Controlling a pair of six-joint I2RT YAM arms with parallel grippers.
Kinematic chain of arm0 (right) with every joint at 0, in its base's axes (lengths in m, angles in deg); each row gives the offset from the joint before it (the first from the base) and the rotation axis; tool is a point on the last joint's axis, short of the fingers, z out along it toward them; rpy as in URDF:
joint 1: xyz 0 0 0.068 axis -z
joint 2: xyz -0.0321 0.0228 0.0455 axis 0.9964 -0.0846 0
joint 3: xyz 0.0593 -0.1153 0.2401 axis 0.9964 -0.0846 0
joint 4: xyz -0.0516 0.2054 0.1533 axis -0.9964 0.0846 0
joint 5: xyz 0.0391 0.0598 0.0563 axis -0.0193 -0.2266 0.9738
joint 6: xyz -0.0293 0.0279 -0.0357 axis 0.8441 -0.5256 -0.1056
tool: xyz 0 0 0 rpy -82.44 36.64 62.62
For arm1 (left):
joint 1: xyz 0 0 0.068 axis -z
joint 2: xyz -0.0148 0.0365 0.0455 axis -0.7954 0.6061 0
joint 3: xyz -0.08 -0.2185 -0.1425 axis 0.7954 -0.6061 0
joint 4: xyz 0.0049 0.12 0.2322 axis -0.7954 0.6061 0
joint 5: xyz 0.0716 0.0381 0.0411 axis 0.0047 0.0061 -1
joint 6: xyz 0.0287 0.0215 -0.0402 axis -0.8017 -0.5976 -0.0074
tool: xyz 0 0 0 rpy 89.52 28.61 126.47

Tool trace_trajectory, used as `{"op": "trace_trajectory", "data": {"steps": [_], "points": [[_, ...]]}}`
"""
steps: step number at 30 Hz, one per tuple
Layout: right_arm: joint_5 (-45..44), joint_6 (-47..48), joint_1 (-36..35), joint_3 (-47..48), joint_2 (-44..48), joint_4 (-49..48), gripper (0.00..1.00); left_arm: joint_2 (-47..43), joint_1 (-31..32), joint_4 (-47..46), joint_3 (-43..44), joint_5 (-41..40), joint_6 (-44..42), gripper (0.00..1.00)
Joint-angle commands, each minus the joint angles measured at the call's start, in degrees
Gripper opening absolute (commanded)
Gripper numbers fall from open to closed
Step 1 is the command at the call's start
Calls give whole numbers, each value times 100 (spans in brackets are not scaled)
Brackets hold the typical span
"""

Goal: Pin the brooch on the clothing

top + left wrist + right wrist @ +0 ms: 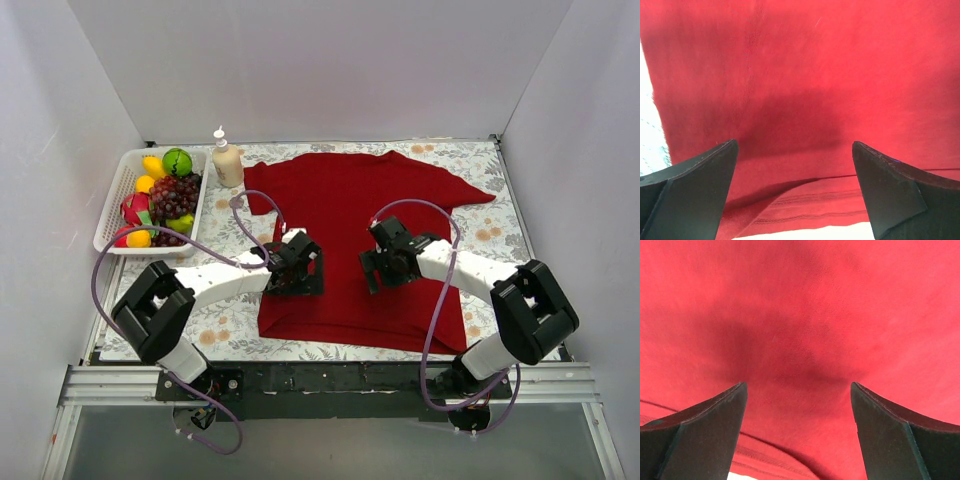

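The dark red T-shirt lies spread flat on the floral tablecloth, collar toward the back. A tiny pale round disc, apparently the brooch, lies on the cloth just left of the shirt's sleeve, near the bottle. My left gripper is open and empty, low over the shirt's left lower part; its view shows red fabric and a hem fold. My right gripper is open and empty over the shirt's middle; its view shows red fabric, a hem fold and a bit of tablecloth. The brooch is in neither wrist view.
A white basket of toy fruit stands at the back left. A pump bottle stands beside it, near the shirt's left sleeve. White walls close in the table on three sides. Purple cables loop from both arms.
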Motion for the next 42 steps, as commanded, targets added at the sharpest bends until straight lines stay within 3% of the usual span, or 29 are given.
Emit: {"op": "trace_trajectory", "data": {"steps": [1, 19, 33, 42], "points": [[-171, -396, -205, -363, -99, 76, 90, 112, 212, 195, -239, -151, 359, 98], [-39, -1064, -266, -1260, 744, 805, 91, -108, 1056, 705, -1091, 280, 1080, 98], [-30, -1354, -284, -1233, 1166, 1157, 91, 15, 1645, 1030, -986, 210, 1668, 98], [-188, -1275, -293, -953, 1316, 1279, 91, -143, 1707, 1258, -768, -158, 1827, 98]]}}
